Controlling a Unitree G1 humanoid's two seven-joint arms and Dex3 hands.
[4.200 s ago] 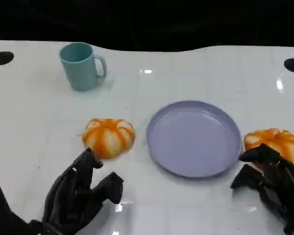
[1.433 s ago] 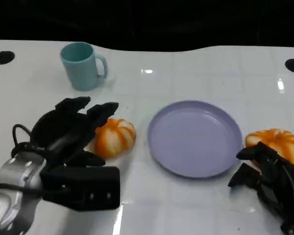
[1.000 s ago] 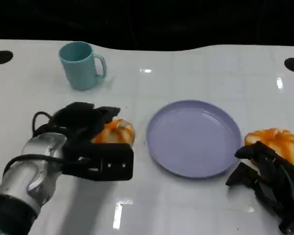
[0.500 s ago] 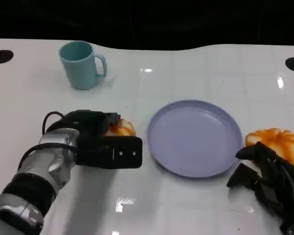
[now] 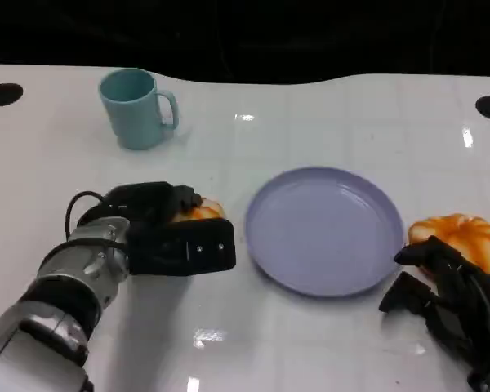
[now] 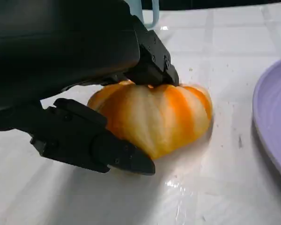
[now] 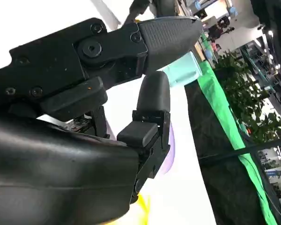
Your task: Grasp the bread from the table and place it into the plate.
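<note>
Your target bread [image 5: 201, 211], an orange-and-white striped, pumpkin-shaped bun, sits flat on the white worktop [image 5: 327, 122] just left of the purple plate [image 5: 324, 229], close to its rim but apart from it. It is nearly round, so you cannot read a clear long axis; in the left wrist view the bread [image 6: 154, 116] rests dome up, its stripes running from the crown down to the base. Your left hand [image 5: 151, 214] lies over the bun from the left, covering most of it in the head view. In the left wrist view the left hand [image 6: 103, 89] has one group of fingers [image 6: 152, 65] at the far side of the bun, and another finger [image 6: 91, 140] low at its near side against the worktop, so the bun is enclosed between them while it stays on the surface. Your right hand [image 5: 451, 304] rests at the lower right, fingers loosely curled and apart, holding nothing, just in front of a second striped bun [image 5: 461, 237]; you cannot tell whether it touches that bun. A teal mug [image 5: 136, 109] stands upright at the far left, handle to the right.
</note>
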